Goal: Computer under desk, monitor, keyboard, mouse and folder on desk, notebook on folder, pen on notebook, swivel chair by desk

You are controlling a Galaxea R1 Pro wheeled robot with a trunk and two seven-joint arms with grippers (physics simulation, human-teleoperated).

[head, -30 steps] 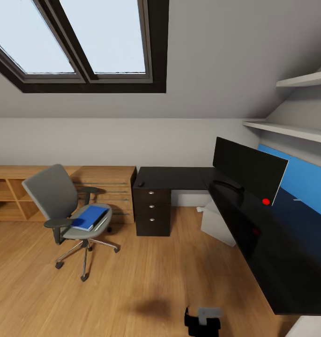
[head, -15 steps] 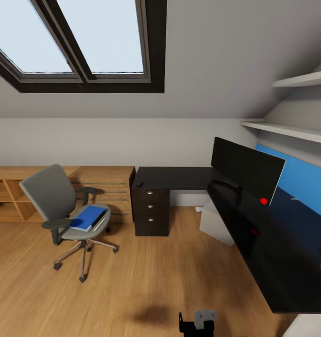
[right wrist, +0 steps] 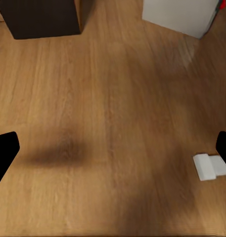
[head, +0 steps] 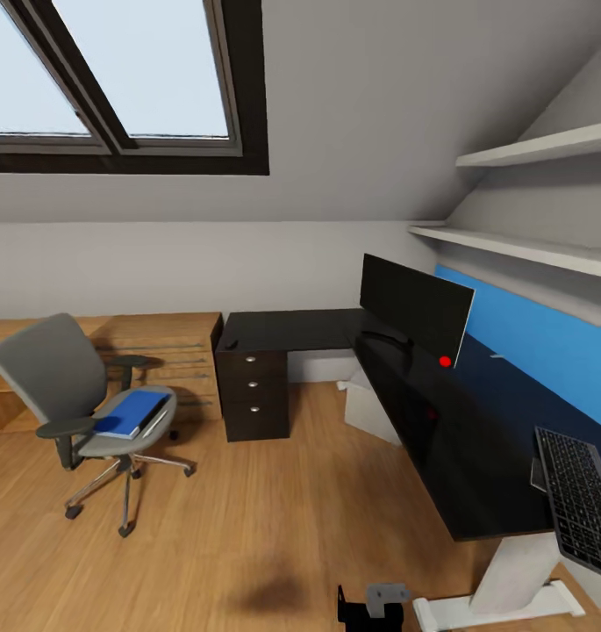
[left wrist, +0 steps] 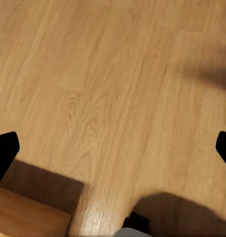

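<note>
Wooden floor [left wrist: 113, 89] is seen beneath both wrist cameras, and it runs through an attic bedroom with a skylight [head: 116, 79]. Each hand, the left hand [left wrist: 113, 148] and the right hand [right wrist: 113, 148], is spread wide, dark fingertips at opposite picture edges, and nothing is held. In the head view, the computer [head: 370, 408] is found under the worktop [head: 440, 439] at about five o'clock, and the monitor [head: 414, 307] stands on it. The keyboard [head: 581, 496] lies at the near end, around four o'clock, partly overhanging the edge. At nine o'clock, well apart from the worktop, the swivel chair [head: 46, 377] carries the folder [head: 129, 412]. Mouse, notebook and pen cannot be made out. The computer and monitor conditions are judged met; folder, stacking and chair are judged outstanding.
</note>
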